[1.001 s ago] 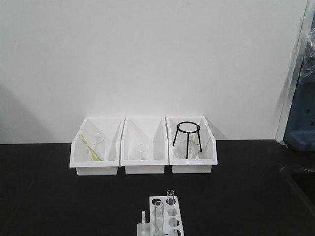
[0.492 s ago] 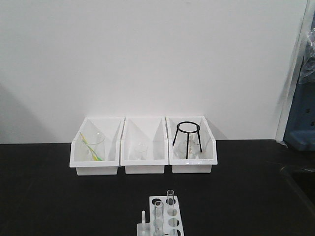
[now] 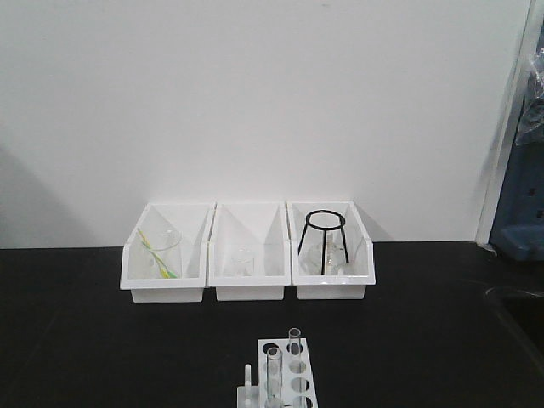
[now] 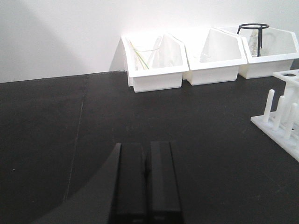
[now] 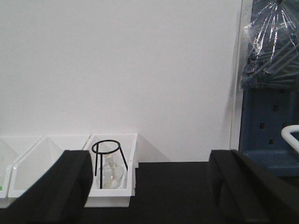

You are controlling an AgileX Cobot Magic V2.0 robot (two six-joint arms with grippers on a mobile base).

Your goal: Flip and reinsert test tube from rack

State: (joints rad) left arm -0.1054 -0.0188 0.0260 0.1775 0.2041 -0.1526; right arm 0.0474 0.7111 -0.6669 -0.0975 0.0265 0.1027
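Note:
The white rack [image 3: 286, 374] stands at the near middle of the black table, cut off by the bottom edge. Two clear test tubes stand upright in it: one nearer [image 3: 274, 372], one further back [image 3: 294, 342]. A short white peg [image 3: 248, 375] rises at the rack's left. The left wrist view shows the rack's pegged edge [image 4: 273, 127] at far right. My left gripper [image 4: 146, 147] is shut and empty, low over the table, left of the rack. My right gripper [image 5: 149, 186] is open and empty, facing the bins. Neither gripper shows in the front view.
Three white bins stand in a row against the back wall: the left one [image 3: 136, 276] holds a beaker with a yellow-green stick, the middle one [image 3: 248, 291] a small beaker, the right one [image 3: 367, 270] a black tripod and a flask. A blue cabinet [image 3: 520, 212] stands at far right.

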